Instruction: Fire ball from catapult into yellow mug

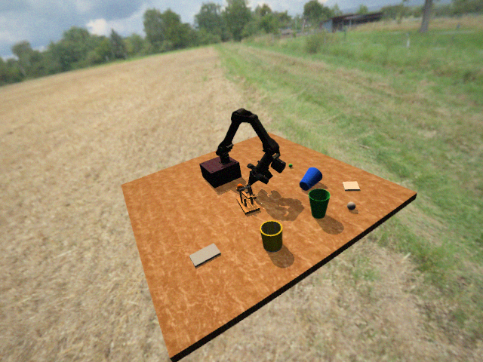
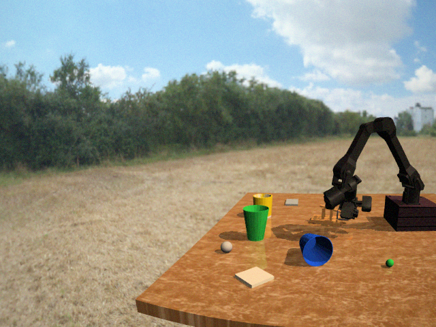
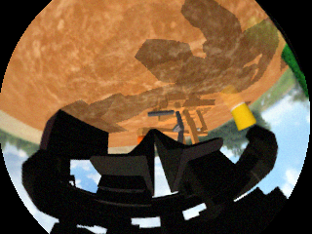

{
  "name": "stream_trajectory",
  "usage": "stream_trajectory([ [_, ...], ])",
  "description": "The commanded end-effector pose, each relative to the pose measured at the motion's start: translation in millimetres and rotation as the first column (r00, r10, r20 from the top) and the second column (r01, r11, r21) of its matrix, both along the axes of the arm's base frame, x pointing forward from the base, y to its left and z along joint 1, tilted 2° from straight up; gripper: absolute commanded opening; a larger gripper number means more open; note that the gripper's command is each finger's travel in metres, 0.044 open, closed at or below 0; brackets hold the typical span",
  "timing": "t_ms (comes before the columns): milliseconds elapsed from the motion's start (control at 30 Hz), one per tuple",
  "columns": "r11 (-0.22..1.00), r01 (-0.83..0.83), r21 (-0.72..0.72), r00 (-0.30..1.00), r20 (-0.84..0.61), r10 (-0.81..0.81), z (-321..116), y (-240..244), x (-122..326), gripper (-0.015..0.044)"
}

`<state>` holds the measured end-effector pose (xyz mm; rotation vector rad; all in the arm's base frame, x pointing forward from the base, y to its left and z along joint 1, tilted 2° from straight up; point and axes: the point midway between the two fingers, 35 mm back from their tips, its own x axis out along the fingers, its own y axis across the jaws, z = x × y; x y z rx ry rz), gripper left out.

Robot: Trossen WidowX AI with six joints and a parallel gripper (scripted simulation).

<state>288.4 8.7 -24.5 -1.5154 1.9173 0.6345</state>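
Our gripper (image 1: 250, 183) (image 2: 348, 212) (image 3: 152, 132): clenched, empty, probably for pushing the trigger | catapult (image 1: 252, 210) (image 2: 328, 216) (image 3: 194, 119): just below it | orange ball (image 1: 239, 186) (image 3: 140, 138): beside it, seemingly loaded for our shot | yellow mug (image 1: 272, 240) (image 2: 263, 199) (image 3: 243, 116): beyond it, our target

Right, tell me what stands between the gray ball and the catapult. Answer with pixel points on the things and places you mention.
The upright green cup (image 1: 318, 206) (image 2: 255, 223) (image 3: 294, 64) stands between the gray ball (image 1: 351, 205) (image 2: 226, 246) and the catapult (image 1: 251, 210) (image 2: 330, 214) (image 3: 202, 102); the top view shows it.
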Motion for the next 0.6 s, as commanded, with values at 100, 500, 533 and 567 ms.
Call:
stream_trajectory([
  [100, 1.0, -0.003, -0.006, 1.0, -0.015, 0.003, -13.3, -1.4, -4.2, 0.0],
  [500, 1.0, -0.003, -0.006, 1.0, -0.015, 0.003, -31.6, -1.9, -6.5, 0.0],
  [533, 1.0, -0.003, -0.006, 1.0, -0.015, 0.003, -34.1, -1.8, -6.5, 0.0],
  [567, 1.0, -0.003, -0.006, 1.0, -0.015, 0.003, -41.3, -1.5, -6.6, 0.0],
])
